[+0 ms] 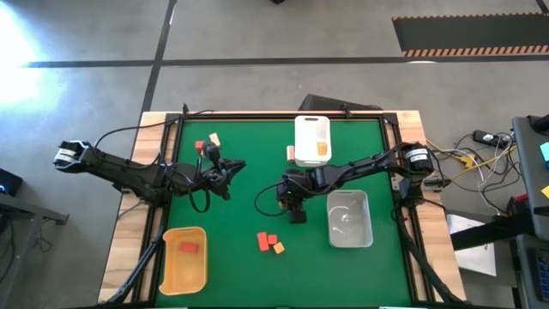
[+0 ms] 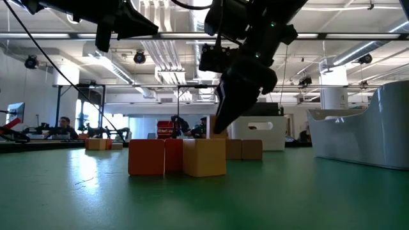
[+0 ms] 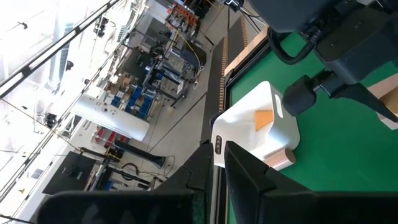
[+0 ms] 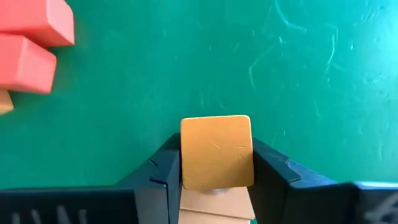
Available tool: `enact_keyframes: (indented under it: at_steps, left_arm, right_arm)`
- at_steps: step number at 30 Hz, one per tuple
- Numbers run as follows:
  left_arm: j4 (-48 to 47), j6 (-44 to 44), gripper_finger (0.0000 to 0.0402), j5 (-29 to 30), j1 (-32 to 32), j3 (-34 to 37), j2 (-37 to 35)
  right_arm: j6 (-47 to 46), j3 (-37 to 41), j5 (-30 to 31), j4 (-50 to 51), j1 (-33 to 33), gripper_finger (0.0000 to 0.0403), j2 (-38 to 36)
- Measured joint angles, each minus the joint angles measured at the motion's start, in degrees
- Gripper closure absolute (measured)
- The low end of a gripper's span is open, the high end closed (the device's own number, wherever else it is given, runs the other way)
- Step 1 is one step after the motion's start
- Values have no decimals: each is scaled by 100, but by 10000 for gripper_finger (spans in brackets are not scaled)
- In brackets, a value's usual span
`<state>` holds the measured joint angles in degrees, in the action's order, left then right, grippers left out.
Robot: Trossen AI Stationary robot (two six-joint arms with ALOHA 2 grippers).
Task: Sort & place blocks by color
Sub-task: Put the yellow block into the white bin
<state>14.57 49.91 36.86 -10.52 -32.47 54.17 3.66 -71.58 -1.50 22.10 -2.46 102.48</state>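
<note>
My right gripper (image 1: 292,204) is at mid table, pointing down, shut on an orange-yellow block (image 4: 216,149). Two red blocks (image 1: 267,241) and an orange one (image 1: 279,248) lie on the green mat just nearer; they also show in the low view (image 2: 146,157). A red block (image 1: 200,146) and a tan block (image 1: 214,138) lie at the far left. One red block (image 1: 189,248) lies in the yellow tray (image 1: 168,273), and an orange one (image 1: 322,148) in the white tray (image 1: 302,129). My left gripper (image 1: 236,166) hangs shut and empty above the mat's left half. My right gripper pinches the orange-yellow block by two opposite sides (image 4: 185,155) between its two fingers (image 4: 163,169). The fingers come from above, pointing down. The block's top face is level, low over the mat. Whether it rests on the mat I cannot tell.
A clear tray (image 1: 364,232) stands right of my right gripper. A tan block (image 1: 292,154) lies against the white tray's left side. The green mat (image 1: 232,215) has free room between the arms and the near edge. People and benches show in the room beyond.
</note>
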Motion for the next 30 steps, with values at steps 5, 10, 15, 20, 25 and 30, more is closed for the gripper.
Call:
enact_keyframes:
  at_steps: [5, 10, 15, 20, 25, 30]
  left_arm:
    - [0, 0, 378, 0, 0, 0, 0]
    - [-2, 0, 378, 0, 0, 4, 0]
    - [-2, 0, 378, 0, 0, 4, 0]
    - [-3, 0, 378, 0, 2, 4, 0]
    - [-2, 0, 378, 0, 0, 4, 0]
    - [-2, 1, 378, 0, 0, 4, 0]
  right_arm:
    - [111, -456, 75, 441, 52, 283, -70]
    - [550, -1021, 670, 1146, 355, 283, -304]
    - [972, -1161, 746, 1505, 1038, 283, -637]
    - [985, -1153, 756, 1846, 2138, 283, -875]
    - [407, -1102, 728, 1863, 3362, 283, -761]
    - [-228, -843, 485, 1512, 4122, 283, -343]
